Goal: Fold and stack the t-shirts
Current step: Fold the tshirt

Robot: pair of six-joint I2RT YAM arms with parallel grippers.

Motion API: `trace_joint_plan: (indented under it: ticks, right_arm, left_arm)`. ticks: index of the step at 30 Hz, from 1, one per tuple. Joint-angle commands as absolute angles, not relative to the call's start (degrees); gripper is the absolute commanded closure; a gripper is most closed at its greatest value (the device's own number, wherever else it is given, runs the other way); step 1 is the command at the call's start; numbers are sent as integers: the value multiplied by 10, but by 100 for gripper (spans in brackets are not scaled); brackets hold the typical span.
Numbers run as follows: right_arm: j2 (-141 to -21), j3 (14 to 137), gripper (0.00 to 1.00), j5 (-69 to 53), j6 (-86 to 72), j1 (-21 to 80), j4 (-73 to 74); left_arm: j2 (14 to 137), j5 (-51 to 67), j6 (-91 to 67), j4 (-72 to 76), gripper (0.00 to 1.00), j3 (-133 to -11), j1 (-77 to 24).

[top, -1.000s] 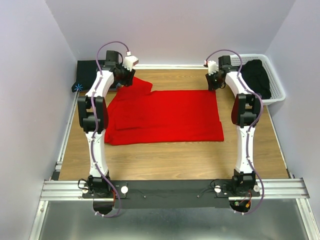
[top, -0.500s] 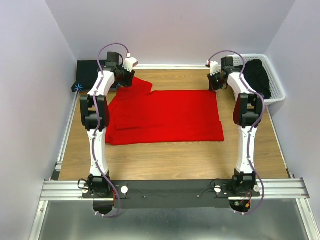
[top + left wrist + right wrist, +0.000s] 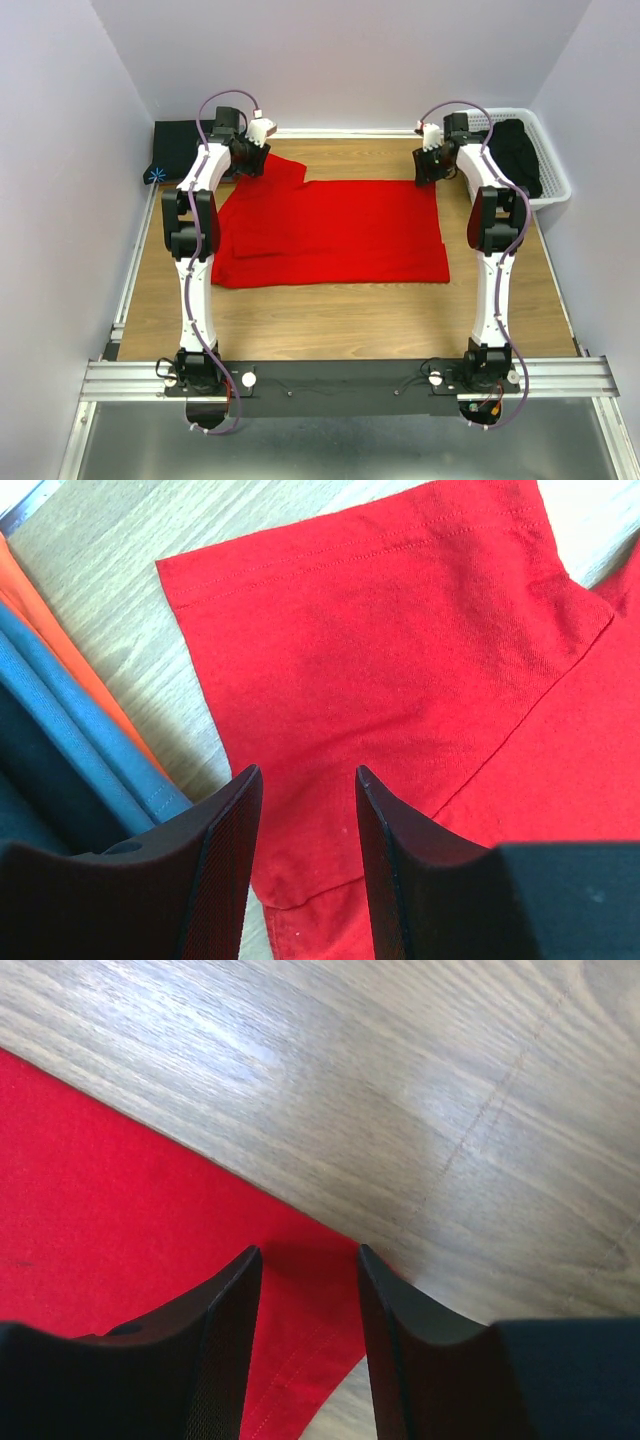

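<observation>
A bright red t-shirt lies spread flat on the wooden table. My left gripper is open, just above its far left sleeve, jaws astride the cloth. My right gripper is open over the shirt's far right corner, jaws astride that hem corner. A black t-shirt lies bunched in the white basket at the far right. Folded dark cloth lies at the far left of the table.
The folded pile by the left gripper shows blue and orange layers. Bare wood table lies in front of the red shirt. Purple walls close in on three sides. A black rail carries the arm bases.
The left gripper has shifted slightly lower over the red shirt's far left corner. The shirt has not moved.
</observation>
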State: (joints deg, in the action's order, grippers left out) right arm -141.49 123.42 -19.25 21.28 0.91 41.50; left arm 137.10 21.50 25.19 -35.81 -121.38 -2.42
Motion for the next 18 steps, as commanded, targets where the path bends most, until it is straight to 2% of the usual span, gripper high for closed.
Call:
trace_joint_plan:
  ticks: [1, 18]
  right_arm:
    - [-1413, 1250, 49, -178, 195, 3, 442]
    - [-1425, 1281, 49, -145, 193, 3, 419]
  left_arm:
    - [1362, 212, 250, -351, 50, -1205, -21]
    - [1361, 214, 250, -350, 50, -1199, -21]
